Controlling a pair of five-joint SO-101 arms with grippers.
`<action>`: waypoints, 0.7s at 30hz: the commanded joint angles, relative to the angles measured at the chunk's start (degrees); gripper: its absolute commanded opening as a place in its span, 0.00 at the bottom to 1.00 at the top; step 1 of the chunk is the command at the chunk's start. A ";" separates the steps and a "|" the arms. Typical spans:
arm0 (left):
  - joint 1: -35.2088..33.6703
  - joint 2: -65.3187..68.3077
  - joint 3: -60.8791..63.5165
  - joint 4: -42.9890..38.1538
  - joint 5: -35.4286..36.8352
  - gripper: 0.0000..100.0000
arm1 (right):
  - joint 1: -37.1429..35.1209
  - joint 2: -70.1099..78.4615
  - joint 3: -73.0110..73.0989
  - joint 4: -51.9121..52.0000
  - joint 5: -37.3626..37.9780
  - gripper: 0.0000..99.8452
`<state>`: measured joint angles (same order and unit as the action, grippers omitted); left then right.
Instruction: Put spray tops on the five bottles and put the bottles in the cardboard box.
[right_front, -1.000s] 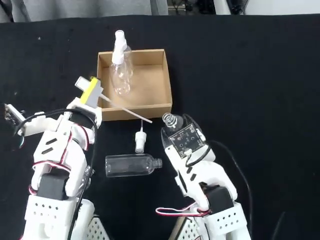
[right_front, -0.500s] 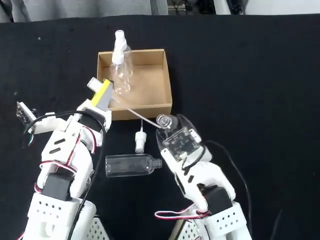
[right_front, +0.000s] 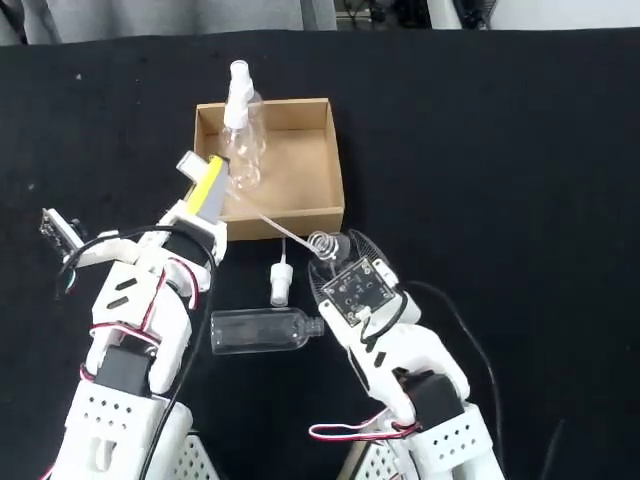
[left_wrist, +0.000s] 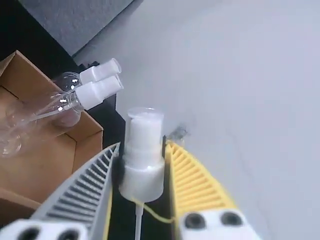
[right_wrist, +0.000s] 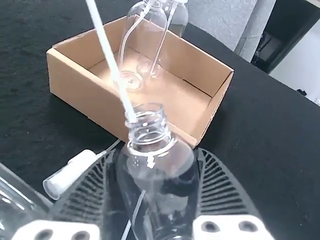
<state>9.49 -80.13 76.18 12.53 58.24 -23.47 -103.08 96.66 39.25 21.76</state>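
**Three Cameras, One Shared Box**

A fixed camera looks down over the whole table (right_front: 500, 150). Both wrist cameras sit close in and face forward, the left one tilted upward. All three take in the cardboard box (right_front: 318, 217).

A table (right_front: 500, 150) covered in black is seen. On it are set a cardboard box (right_front: 337, 150) at upper centre and, below it, a loose spray top (right_front: 281, 284) and a bottle (right_front: 262, 331) laid on its side.
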 joint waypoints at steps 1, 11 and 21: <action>0.22 -0.44 -1.27 -1.76 -0.70 0.03 | -0.97 -5.93 -0.31 -0.18 0.70 0.09; 4.70 -0.35 0.22 -1.85 -4.40 0.03 | -1.05 -5.93 -0.31 -0.18 0.70 0.09; 9.98 -0.44 1.80 -1.85 -8.79 0.03 | -1.05 -5.93 -0.31 -0.09 0.70 0.09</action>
<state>18.55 -80.04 78.81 11.91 50.07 -23.47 -103.08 96.66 39.25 21.76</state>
